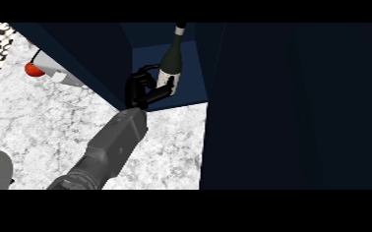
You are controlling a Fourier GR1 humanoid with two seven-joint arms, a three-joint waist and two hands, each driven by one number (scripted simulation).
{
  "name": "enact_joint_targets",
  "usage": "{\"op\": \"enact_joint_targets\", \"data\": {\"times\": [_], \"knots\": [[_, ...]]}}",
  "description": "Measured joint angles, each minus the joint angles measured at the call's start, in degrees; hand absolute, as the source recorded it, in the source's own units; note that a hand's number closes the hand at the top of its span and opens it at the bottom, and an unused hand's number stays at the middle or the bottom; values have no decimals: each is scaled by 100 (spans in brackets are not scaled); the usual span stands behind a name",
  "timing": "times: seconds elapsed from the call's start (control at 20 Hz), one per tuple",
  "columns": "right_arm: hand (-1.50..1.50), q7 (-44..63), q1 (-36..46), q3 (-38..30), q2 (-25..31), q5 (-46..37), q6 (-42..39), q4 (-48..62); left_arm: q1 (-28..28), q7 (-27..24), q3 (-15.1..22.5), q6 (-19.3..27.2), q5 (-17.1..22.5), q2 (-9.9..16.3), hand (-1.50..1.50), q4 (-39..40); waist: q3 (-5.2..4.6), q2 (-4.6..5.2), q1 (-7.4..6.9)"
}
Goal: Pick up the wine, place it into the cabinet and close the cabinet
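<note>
The wine [171,59] is a dark bottle with a pale label, and you can see it held up inside the cabinet [87,54], over the blue floor in there. Its thin neck points up toward the top of the cabinet. One hand [149,89] is black and reaches into the cabinet's open front. It is wrapped around the low part of the wine, with fingers curled on the label, so you are holding the bottle. Its grey forearm [112,145] comes up across the speckled white surface [51,123] to the cabinet. The cabinet's big dark door [283,108] stands open, just right of the wine. Left of the cabinet, a small red ball-shaped thing [33,69] sits beside a white thing [59,72] on the surface.
</note>
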State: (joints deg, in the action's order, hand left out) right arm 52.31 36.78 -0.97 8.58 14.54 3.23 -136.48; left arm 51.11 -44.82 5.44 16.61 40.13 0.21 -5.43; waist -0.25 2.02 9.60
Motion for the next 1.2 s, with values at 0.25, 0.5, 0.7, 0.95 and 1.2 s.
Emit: {"op": "enact_joint_targets", "data": {"times": [0.25,0.5,0.7,0.95,1.2], "knots": [[-150,-71,-61,61,-46,28,-65,19,-16,-12,102,185,106,23,150,-59,3,4,88],[-150,-74,-21,25,-41,80,-90,34,40,22,238,355,166,19,150,-108,2,16,132],[-150,-98,-40,4,-54,117,-105,75,82,86,328,441,241,-4,150,-155,-2,29,128],[-150,-143,-117,-84,-32,181,-147,78,344,245,399,620,333,-15,150,-213,1,30,85],[-150,-190,-172,-137,-18,241,-182,93,592,384,440,838,444,-19,150,-234,4,38,78]]}}
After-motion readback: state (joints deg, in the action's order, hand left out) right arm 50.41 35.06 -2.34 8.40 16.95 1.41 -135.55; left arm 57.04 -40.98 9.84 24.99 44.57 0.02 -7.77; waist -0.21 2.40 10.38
